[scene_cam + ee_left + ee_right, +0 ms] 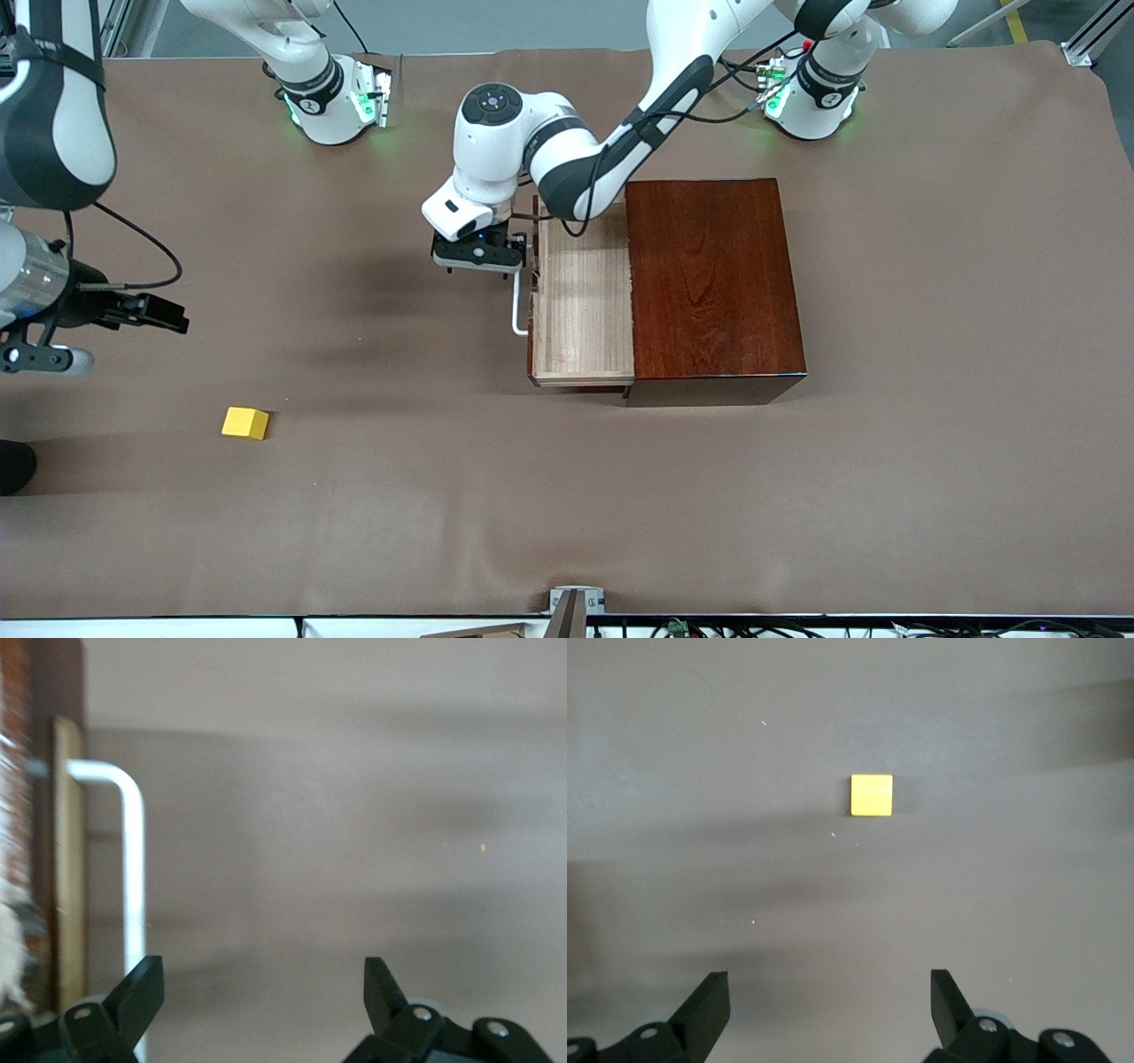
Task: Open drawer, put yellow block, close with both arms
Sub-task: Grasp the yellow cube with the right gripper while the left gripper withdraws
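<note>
The drawer (585,301) stands pulled out of the dark wooden box (713,279) toward the right arm's end, its pale tray empty. My left gripper (478,252) hovers open in front of the drawer, beside the white handle (518,306). In the left wrist view the handle (133,859) runs past one fingertip of the left gripper (261,970), outside the gap. The yellow block (245,423) lies on the cloth, nearer the front camera, toward the right arm's end. My right gripper (168,315) is open above the cloth; in its wrist view the block (871,795) lies ahead of the right gripper (828,979).
A brown cloth (567,496) covers the whole table. The two arm bases (332,106) (811,102) stand along the edge farthest from the front camera. A small metal bracket (576,602) sits at the edge nearest it.
</note>
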Tool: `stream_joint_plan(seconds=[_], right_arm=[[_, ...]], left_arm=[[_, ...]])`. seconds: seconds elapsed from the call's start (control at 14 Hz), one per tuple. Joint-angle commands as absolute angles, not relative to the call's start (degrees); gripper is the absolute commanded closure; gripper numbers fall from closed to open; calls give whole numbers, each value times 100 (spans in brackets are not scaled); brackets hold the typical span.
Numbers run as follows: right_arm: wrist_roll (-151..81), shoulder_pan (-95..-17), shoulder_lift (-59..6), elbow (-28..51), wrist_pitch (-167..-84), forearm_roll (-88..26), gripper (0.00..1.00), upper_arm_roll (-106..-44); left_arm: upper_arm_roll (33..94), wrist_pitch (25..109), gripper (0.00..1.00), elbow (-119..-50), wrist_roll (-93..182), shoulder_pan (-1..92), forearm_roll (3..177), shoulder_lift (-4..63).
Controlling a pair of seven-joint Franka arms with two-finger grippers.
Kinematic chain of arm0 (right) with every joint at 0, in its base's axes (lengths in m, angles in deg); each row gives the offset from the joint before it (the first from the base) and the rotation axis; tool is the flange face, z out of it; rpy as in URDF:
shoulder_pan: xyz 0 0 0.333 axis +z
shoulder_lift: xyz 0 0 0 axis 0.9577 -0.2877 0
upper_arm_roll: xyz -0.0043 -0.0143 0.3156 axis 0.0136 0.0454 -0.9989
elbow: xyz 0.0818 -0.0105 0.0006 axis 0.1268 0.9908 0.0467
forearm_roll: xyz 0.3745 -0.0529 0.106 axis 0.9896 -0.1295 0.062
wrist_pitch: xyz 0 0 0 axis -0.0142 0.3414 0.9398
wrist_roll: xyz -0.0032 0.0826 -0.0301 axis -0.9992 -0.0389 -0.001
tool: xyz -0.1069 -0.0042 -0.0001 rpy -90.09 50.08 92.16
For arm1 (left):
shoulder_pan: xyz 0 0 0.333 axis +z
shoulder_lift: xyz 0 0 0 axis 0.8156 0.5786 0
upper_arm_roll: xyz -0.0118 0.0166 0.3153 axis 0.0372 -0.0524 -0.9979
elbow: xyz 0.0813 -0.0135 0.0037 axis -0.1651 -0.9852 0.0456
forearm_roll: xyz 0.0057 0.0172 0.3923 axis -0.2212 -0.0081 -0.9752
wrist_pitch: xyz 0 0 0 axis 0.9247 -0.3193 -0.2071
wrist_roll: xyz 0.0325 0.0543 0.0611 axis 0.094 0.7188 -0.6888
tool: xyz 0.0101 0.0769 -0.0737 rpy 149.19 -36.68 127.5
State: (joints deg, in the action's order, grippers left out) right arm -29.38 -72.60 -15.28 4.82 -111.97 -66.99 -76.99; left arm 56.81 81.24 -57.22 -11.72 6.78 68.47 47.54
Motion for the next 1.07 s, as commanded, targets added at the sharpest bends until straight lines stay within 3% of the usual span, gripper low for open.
stream_joint_plan(seconds=[0.0, 0.43, 0.64, 1.0], right_arm=[[-3176, -7381, -1598, 706, -11636, -6659, 0, -7742], [-3538, -7539, -2266, 795, -12524, -6650, 0, -7742], [-3292, -7583, -2635, 795, -12867, -6641, 0, -7742], [-3292, -7601, -3232, 803, -13359, -6641, 0, -7742]], left_arm=[[5662, 7238, 0, -5695, -1296, 972, 6884, 4107], [5662, 5279, 0, -5782, -1051, 2482, 7779, 2533], [5671, 4056, 0, -5844, 649, 3326, 7832, 1926], [5671, 3481, 0, -6352, 2954, 4865, 8132, 1205]])
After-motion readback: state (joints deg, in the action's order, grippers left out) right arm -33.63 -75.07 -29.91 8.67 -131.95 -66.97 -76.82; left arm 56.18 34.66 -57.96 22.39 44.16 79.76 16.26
